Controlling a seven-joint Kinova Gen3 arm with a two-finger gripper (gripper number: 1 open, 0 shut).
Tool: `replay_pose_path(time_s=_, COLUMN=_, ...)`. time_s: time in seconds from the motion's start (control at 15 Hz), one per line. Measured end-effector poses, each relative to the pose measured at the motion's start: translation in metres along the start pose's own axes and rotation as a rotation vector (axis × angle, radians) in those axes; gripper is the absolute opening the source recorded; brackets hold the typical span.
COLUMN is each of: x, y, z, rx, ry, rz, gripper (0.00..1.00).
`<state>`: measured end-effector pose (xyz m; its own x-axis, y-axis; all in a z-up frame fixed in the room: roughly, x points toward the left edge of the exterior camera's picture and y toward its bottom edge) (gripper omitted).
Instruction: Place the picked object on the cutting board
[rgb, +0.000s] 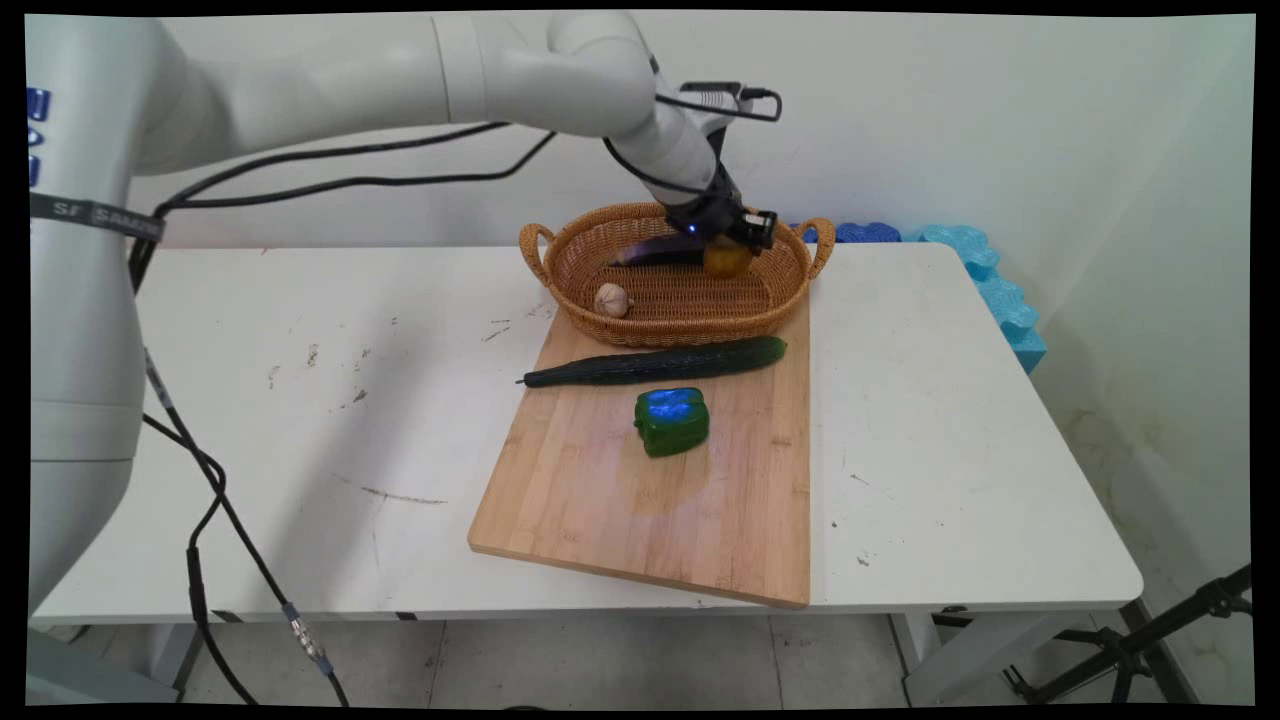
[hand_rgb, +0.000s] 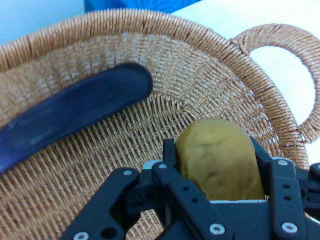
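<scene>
The black two-finger gripper (hand_rgb: 216, 165) clamped a yellow-brown potato (hand_rgb: 220, 160), which hid its fingertips, inside the oval wicker basket (rgb: 575, 255). The basket also held a dark purple eggplant (hand_rgb: 75, 112), partly cut off in the hand view, and a pale garlic bulb (rgb: 612, 299).

Even bright indoor light, soft shadows, slight hand-view blur.

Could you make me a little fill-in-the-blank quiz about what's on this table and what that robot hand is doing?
1. The gripper is shut on a yellow-brown ____.
2. The long dark eggplant lies inside the wicker ____.
3. The cucumber and the green pepper lie on the wooden ____.
4. The small pale thing in the basket is a bulb of ____.

Missing words: potato; basket; board; garlic
</scene>
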<state>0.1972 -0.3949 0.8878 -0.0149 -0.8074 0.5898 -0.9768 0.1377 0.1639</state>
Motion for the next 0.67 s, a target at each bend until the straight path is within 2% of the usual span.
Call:
replay_pose_path(time_s=0.33, x=0.007, y=-0.005, z=-0.035, rx=-0.041, ry=0.019, rz=0.179, gripper=0.0)
replay_pose_path(time_s=0.67, x=0.004, y=-0.009, z=-0.07, rx=-0.114, ry=0.028, rz=0.372, gripper=0.0)
